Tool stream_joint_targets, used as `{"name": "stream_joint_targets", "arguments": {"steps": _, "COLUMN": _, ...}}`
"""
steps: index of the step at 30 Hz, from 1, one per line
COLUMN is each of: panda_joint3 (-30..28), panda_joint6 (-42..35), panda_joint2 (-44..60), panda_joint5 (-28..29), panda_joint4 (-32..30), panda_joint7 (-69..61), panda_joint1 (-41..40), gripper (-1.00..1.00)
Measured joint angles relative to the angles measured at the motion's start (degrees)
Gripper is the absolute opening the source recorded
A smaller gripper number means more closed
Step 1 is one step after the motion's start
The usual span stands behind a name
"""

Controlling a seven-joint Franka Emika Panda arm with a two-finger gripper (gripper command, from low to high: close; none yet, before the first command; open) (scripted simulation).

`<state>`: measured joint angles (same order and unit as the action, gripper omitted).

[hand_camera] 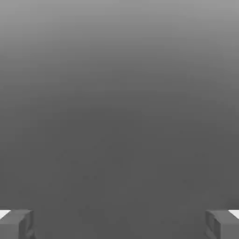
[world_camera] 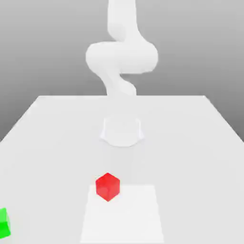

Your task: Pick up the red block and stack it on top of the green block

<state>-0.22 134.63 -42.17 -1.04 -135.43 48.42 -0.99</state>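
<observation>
The red block (world_camera: 107, 186) is a small glossy cube resting on the white table (world_camera: 190, 143), in front of the arm's base. The green block (world_camera: 4, 223) sits at the exterior view's far left, near the front, partly cut off by the picture's edge. In the hand view my gripper (hand_camera: 119, 224) is open: its two grey fingertips (hand_camera: 18, 224) stand far apart with nothing between them, against a plain grey backdrop. The white arm (world_camera: 121, 57) rises from its base and leaves the exterior view at the top.
The arm's round base (world_camera: 122, 131) stands mid-table behind the red block. A slightly lighter square patch (world_camera: 128, 219) marks the table surface just in front of and under the red block. The table's far edge runs behind the base.
</observation>
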Motion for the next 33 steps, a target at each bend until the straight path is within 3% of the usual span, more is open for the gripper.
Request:
{"name": "stream_joint_targets", "arguments": {"steps": 12, "panda_joint3": 2.49, "panda_joint6": 16.34, "panda_joint2": 21.74, "panda_joint5": -3.32, "panda_joint4": -20.66, "panda_joint7": 17.17, "panda_joint1": -5.85, "gripper": 0.00}}
{"name": "stream_joint_targets", "arguments": {"steps": 17, "panda_joint3": 4.07, "panda_joint6": 25.72, "panda_joint2": 34.27, "panda_joint5": -1.07, "panda_joint4": -29.65, "panda_joint7": 28.11, "panda_joint1": -8.96, "gripper": 0.00}}
{"name": "stream_joint_targets", "arguments": {"steps": 24, "panda_joint3": 1.67, "panda_joint6": 39.95, "panda_joint2": 51.65, "panda_joint5": 3.12, "panda_joint4": -29.63, "panda_joint7": 33.40, "panda_joint1": -8.06, "gripper": 0.00}}
{"name": "stream_joint_targets", "arguments": {"steps": 25, "panda_joint3": 1.30, "panda_joint6": 40.95, "panda_joint2": 52.82, "panda_joint5": 3.29, "panda_joint4": -29.50, "panda_joint7": 33.58, "panda_joint1": -7.70, "gripper": -1.00}}
{"name": "stream_joint_targets", "arguments": {"steps": 33, "panda_joint3": 1.36, "panda_joint6": 39.71, "panda_joint2": 51.25, "panda_joint5": 3.19, "panda_joint4": -29.70, "panda_joint7": 33.51, "panda_joint1": -7.73, "gripper": -1.00}}
